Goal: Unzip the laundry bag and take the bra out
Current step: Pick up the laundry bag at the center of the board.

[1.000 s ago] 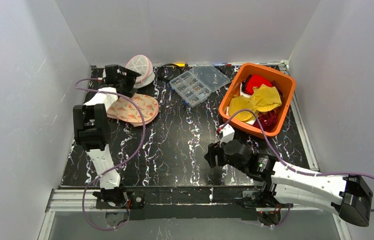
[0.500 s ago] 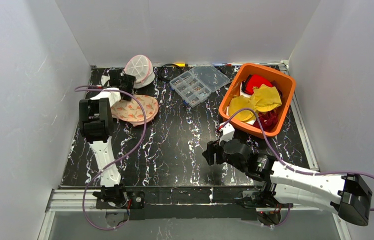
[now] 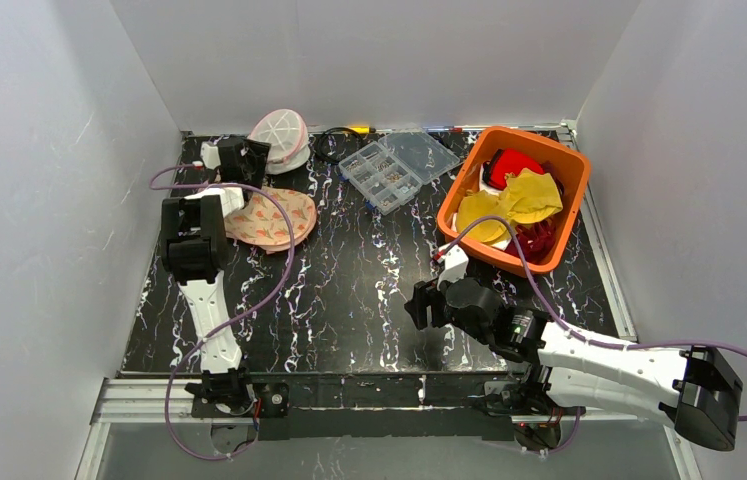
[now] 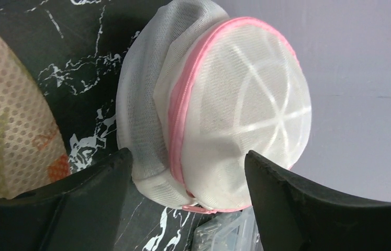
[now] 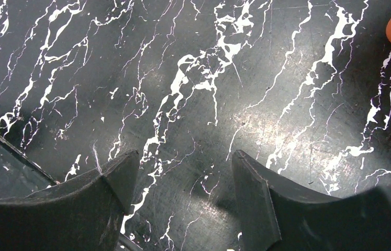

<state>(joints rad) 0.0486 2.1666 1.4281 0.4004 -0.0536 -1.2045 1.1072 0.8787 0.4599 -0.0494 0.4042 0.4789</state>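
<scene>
Left tool (image 4: 186, 155) wide open, empty, facing laundry bag (image 4: 235, 104); bra (image 4: 4, 130) beside; right tool (image 5: 182, 153) open, empty.

The laundry bag (image 3: 281, 138) (image 4: 224, 115), a round white mesh pod with a pink zip rim, stands tilted on its edge just left of the clear compartment box (image 3: 396, 165), its spoke-ribbed flat face turned up and away from that box. The bra (image 3: 271, 218) (image 4: 4, 141), peach mesh with a floral print, lies flat on the desk (image 3: 369, 280), left of the box and nearer the front, outside the bag.
</scene>
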